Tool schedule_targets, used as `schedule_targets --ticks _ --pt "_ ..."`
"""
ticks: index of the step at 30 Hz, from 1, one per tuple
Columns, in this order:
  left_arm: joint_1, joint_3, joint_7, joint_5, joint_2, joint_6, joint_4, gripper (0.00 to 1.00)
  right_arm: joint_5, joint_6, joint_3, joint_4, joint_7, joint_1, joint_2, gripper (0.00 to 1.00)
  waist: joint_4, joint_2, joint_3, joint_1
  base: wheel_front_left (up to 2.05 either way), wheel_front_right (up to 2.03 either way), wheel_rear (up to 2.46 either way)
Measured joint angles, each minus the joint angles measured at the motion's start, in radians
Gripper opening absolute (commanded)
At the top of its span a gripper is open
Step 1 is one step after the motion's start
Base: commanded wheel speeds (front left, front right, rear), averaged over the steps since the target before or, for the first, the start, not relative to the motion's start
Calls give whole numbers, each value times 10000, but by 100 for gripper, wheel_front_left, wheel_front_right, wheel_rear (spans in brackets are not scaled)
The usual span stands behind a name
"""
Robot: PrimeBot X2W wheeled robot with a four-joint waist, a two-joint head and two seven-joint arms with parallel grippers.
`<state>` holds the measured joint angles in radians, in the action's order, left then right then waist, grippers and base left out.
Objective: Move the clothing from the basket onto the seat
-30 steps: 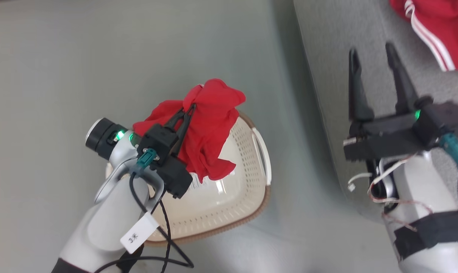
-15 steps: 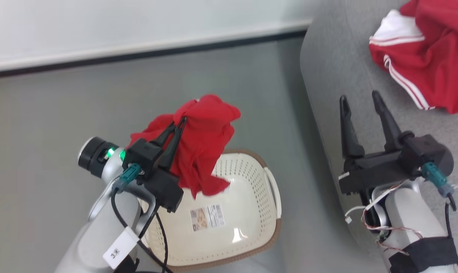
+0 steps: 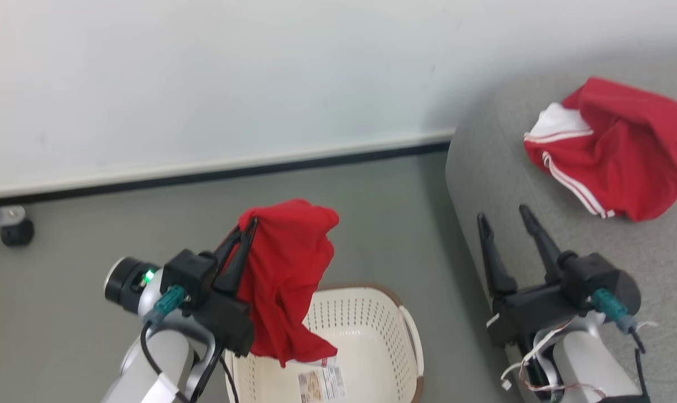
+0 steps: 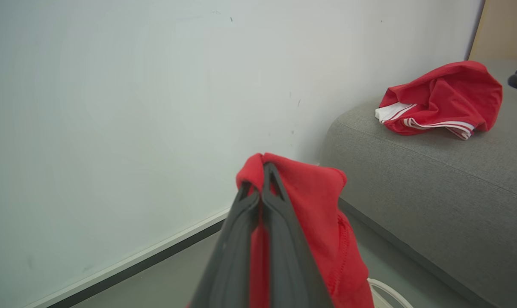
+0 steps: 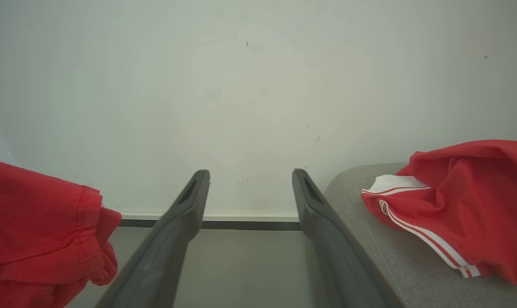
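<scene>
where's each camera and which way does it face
Head: up top, looking down at basket, floor and sofa; left gripper shut on a red garment, right gripper open.
Left wrist: behind its shut fingers, facing wall and sofa.
Right wrist: behind its open fingers, facing the wall.
Shared: all three see the striped garment on the sofa.

Basket point(image 3: 366, 313) on floor point(image 3: 366, 212) left of seat point(image 3: 500, 168); clothing point(image 3: 618, 151) on seat.

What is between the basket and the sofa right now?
Just a bare strip of grey floor separates the basket from the sofa; the head view shows it.
</scene>
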<state>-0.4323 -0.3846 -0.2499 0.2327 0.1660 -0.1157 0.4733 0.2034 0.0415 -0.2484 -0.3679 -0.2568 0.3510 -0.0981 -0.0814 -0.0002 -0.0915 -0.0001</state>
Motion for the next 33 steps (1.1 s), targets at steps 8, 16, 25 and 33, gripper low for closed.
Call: schedule_targets --ticks 8,16,25,33 --pt "745 48 4 100 144 12 -477 0 0 288 -431 -199 2 -487 23 100 74 0 1017 -1 0 0 0" --pt "950 40 228 221 140 27 -1379 0 142 690 -1302 -407 2 -479 153 100 176 0 1723 0 0 0 0" --pt "953 -163 725 219 98 40 -2203 0 408 821 -2525 -1200 104 355 167 100 326 1 1774 1 0 0 0" --pt "933 -251 1122 219 40 40 -2742 0 1461 821 -4788 -1666 178 1318 173 100 502 2 1651 2 0 0 0"
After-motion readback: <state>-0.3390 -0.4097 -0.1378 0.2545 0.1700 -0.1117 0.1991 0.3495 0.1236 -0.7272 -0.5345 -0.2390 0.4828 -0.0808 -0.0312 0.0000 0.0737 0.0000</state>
